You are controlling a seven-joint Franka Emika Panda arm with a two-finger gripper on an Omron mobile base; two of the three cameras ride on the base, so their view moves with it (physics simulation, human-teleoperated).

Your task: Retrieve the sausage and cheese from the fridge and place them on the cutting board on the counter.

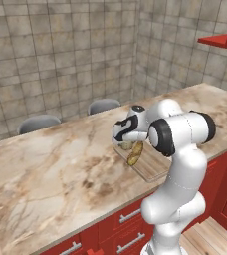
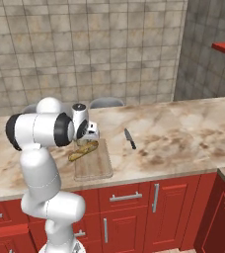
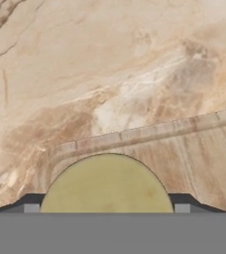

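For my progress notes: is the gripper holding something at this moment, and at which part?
Yes. The gripper holds the cheese, one fingertip on each side of its round edge, over the cutting board.

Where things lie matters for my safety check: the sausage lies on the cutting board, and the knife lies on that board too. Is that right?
Not quite. The knife lies on the counter, apart from the cutting board, as the right base view shows. The sausage does lie on the board.
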